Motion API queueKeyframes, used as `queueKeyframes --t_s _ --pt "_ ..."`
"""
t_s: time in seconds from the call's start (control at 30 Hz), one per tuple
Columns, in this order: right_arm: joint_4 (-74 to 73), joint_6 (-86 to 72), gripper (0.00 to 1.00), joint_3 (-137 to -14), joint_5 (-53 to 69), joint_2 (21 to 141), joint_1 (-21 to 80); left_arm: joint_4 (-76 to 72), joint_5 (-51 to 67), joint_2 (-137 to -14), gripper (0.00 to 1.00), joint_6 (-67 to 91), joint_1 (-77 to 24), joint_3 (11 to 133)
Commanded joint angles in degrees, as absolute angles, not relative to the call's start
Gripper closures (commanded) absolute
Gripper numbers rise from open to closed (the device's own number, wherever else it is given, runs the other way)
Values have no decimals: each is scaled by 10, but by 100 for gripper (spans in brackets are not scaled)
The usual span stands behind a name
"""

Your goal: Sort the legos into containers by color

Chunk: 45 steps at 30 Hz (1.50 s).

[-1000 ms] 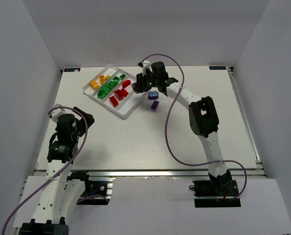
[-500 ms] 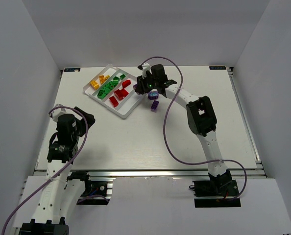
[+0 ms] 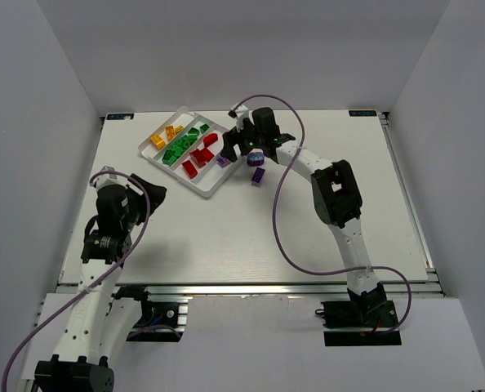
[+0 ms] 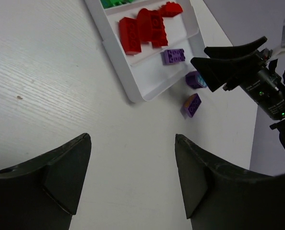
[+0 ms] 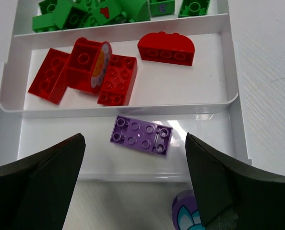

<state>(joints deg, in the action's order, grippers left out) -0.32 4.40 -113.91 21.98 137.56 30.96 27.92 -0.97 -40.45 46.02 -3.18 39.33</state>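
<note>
Since the right gripper (image 5: 134, 139) was clamped a moment ago, its fingers have sprung wide apart, and it now hangs empty over the outermost compartment of the tray (image 4: 111, 57). A flat purple brick (image 5: 141, 135) that was not in the tray before now lies there, studs up. It is the only piece in that lane. It sits close under the divider wall, slightly askew, clear of the outer rim, with bare white floor on both sides of it.

The left gripper (image 4: 133, 139) has swung a little toward the tray. Its jaws are parted with nothing between them, above bare table (image 3: 308, 237), well on the near side of the tray.

Two purple pieces are outside the tray and have not moved. The round purple brick (image 4: 196, 79) lies just beside the tray's outer rim, under the right gripper. The small purple brick (image 4: 192, 105) is a bit farther out from the same rim, near the tray's right-hand corner.

Across the divider from the purple lane are the red bricks (image 5: 85, 72), three bunched together and a curved one apart. The green bricks (image 5: 85, 14) crowd the lane beyond them. The yellow-orange bricks (image 3: 165, 135) are in the lane farthest from the purple one. On the tray's near side and out past its purple lane, the tabletop is broad and open.
</note>
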Motion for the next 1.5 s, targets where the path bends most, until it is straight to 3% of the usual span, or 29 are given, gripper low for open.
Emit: queueKeyframes --t_s 0.0,0.13,0.17,0.2,0.27,0.3,0.4,0.47,0.5,0.53,0.77,0.97,1.47 --pt "27 124 11 -1101 280 1282 293 215 67 -430 21 461 -33 387" --pt "34 168 11 -1000 371 1195 255 161 98 -477 38 459 -64 393" --pt "-20 172 17 -1007 437 1191 244 143 98 -501 44 452 -75 397" --pt "-40 167 33 -1009 459 1182 224 136 92 -514 46 446 -106 411" --pt "-62 155 57 -980 492 1163 207 120 61 -563 49 420 -146 430" --pt "-59 145 77 -960 495 1150 190 114 52 -583 49 411 -165 453" --pt "-66 144 91 -898 491 1095 161 105 38 -677 49 380 -241 510" --pt "-94 144 84 -892 493 1075 148 102 32 -726 45 351 -264 543" --pt "-128 146 67 -894 493 1072 135 103 23 -773 40 342 -285 560" --pt "-143 148 60 -893 495 1065 129 104 19 -798 38 331 -293 596" --pt "-158 153 34 -824 504 1002 90 157 -17 -1006 30 240 -346 788" --pt "-151 144 27 -784 509 968 72 228 -67 -1136 24 192 -362 933" --pt "-128 135 21 -755 510 954 54 236 -94 -1263 24 153 -391 1034"
